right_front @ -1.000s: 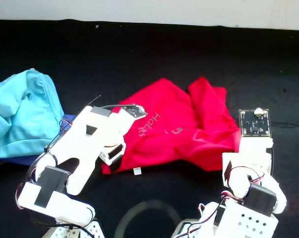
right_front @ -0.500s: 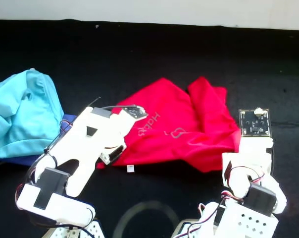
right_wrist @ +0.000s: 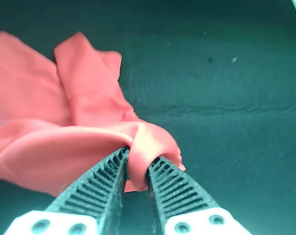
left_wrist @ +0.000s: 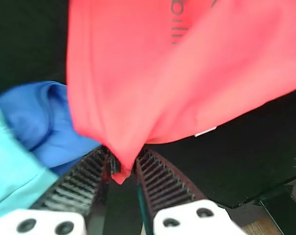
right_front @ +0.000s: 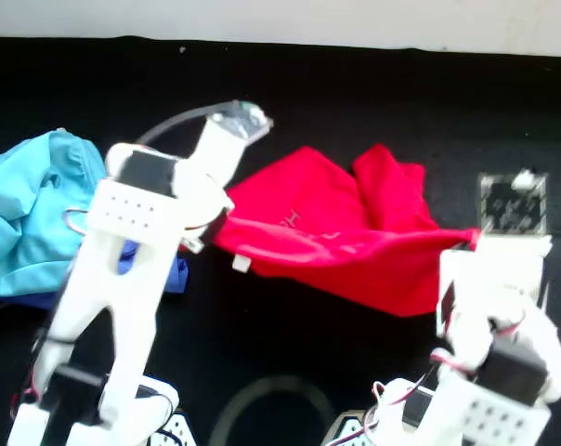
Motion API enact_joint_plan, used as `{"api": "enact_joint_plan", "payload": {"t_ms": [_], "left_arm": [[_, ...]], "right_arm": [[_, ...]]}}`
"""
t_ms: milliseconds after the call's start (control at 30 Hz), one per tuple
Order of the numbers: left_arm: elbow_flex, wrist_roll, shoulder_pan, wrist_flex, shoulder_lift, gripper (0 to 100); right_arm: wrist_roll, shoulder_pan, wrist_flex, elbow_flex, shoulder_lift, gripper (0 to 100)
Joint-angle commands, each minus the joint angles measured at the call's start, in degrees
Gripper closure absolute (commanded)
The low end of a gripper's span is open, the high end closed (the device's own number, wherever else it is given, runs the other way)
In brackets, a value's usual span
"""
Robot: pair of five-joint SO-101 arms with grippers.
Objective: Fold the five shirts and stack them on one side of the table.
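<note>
Print [left_wrist: 176,24] on red shirt [right_front: 355,260], perhaps lettering, blurred.

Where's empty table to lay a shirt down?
Bare: the far strip of table between the red shirt and the wall, and the near patch this side of it. The left is crowded with the light blue shirt and dark blue shirt.

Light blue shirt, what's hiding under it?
A darker blue cloth peeks out from under the light blue shirt along its near edge. The rest of that cloth, and anything else lying beneath, is covered.
</note>
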Motion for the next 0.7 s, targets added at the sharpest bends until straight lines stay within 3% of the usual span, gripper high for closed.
{"api": "enact_joint_plan", "payload": {"t_ms": [0, 300, 433, 667], "left_arm": [[-12.26, 0.53, -0.13, 4.92, -4.00, 99], [-27.30, 0.53, -6.46, 7.21, -4.70, 99], [-30.46, 0.53, -9.45, 7.21, -6.37, 99], [-30.29, 0.62, -8.04, 7.21, -11.91, 99]], "right_arm": [[0.26, 1.01, -0.04, -15.96, 9.01, 99.2], [0.26, 1.10, 8.40, -51.03, 19.30, 99.2], [0.26, 1.10, 8.40, -58.86, 20.00, 99.2], [0.26, 1.10, 6.90, -64.40, 19.91, 99.2]]}}
